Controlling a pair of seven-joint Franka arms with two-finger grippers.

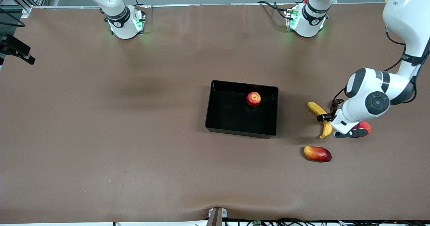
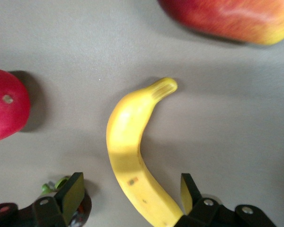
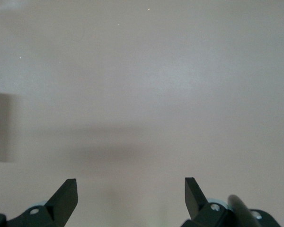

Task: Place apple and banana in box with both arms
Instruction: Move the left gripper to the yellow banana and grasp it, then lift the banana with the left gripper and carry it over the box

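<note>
The apple (image 1: 253,98) already lay in the box (image 1: 215,118), so the banana (image 1: 321,119) was the step in hand. The left pincer (image 2: 132,194) hung low over the banana with its fingers apart, one on each side of the fruit's thick half, not yet touching. The next move would likely call for a short descent and a squeeze. The banana lay on the tabletop (image 1: 134,152), beside the box toward the left arm's end. The right pincer (image 3: 131,196) waited, fingers apart, over bare tabletop.

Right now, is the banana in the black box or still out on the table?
Out. The banana lies on the table beside the box, which holds only the apple. The open left gripper straddles the banana.
</note>
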